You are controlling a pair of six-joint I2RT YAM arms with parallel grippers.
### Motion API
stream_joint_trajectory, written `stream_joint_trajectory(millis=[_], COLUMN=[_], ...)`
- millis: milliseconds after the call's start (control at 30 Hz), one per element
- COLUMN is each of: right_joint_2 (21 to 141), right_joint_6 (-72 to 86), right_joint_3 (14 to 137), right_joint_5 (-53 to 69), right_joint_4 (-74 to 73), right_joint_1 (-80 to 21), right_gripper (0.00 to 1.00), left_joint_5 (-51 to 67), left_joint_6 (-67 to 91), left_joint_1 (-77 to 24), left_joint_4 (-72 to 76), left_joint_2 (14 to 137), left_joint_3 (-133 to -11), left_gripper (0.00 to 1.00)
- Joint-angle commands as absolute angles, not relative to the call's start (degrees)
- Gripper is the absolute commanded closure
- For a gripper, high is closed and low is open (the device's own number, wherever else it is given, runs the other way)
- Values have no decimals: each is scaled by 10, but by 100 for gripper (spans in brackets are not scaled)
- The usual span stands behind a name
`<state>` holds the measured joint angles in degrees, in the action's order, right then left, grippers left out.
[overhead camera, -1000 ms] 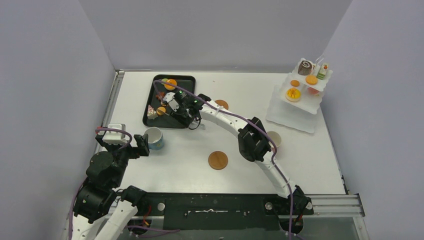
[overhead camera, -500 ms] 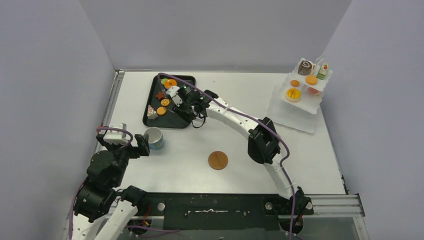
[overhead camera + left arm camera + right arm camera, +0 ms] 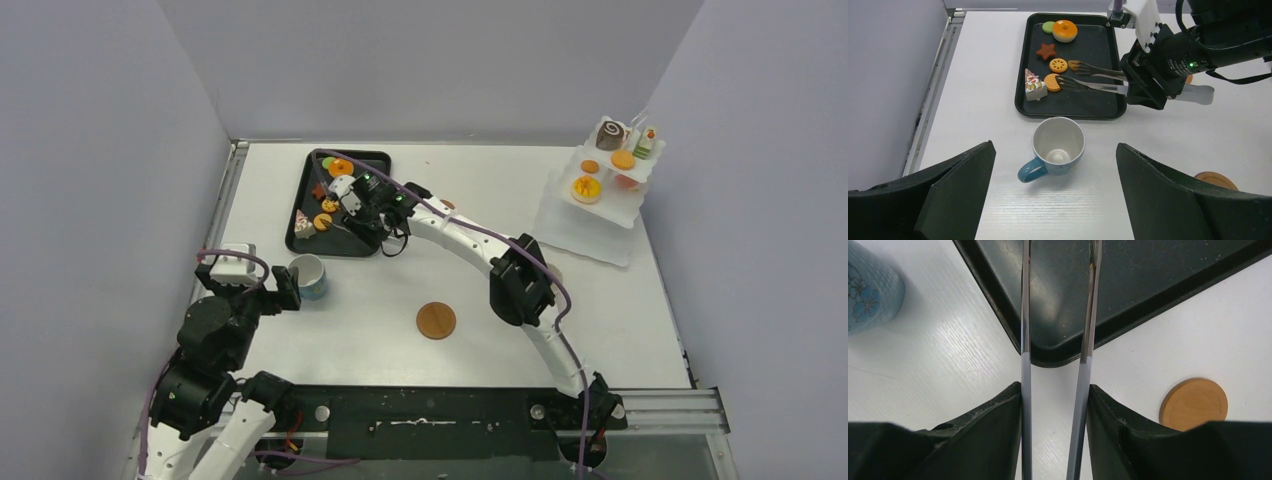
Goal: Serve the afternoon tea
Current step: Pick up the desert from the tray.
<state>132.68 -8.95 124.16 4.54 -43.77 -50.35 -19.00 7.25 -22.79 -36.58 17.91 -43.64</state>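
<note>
My right gripper [image 3: 362, 208] [image 3: 1054, 387] is shut on the long metal tongs [image 3: 1095, 80] [image 3: 1089, 330] over the black tray [image 3: 372, 160]. The tong tips lie next to a yellow cookie [image 3: 1058, 65] and an orange cookie [image 3: 1051, 82]; neither is between them. The tray also holds a cake slice [image 3: 1034, 86], a star cookie [image 3: 1046, 50], an orange tart [image 3: 1065, 30] and a green disc [image 3: 1048, 27]. The blue cup [image 3: 1058, 147] [image 3: 310, 277] stands upright and empty beyond and below the open fingers of my left gripper [image 3: 1054, 146] [image 3: 283, 292], untouched. The pink cup [image 3: 552, 268] is mostly hidden behind my right arm.
A white tiered stand [image 3: 590, 215] at the far right carries a chocolate swirl roll [image 3: 610, 133], tarts and a cake slice. A round wooden coaster [image 3: 436, 320] [image 3: 1193, 404] lies mid-table. Grey walls enclose the table on three sides.
My right gripper has shifted slightly farther up the tray with the tongs, their tips now by the cookies, and its elbow swung right. My left gripper barely moved.
</note>
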Motion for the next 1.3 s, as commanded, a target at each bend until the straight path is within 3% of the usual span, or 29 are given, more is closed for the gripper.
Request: stream_joint_trajectory(millis=[0,400,1267], right_joint_2=[1342,1396,1435], right_joint_6=[-100,-95,-85], right_joint_3=[1284,1354,1383], right_joint_5=[47,65,59], right_joint_4=[-417,-427,-399], right_joint_1=[-507,-506,-508], right_gripper=[55,54,53], left_joint_5=[-180,-181,-183], left_joint_6=[68,65,64], left_joint_1=[-225,-226,-226], left_joint_4=[-329,-325,-328], left_joint_2=[187,184,174], left_joint_3=[-438,-437,-437], left_gripper=[10,10,10])
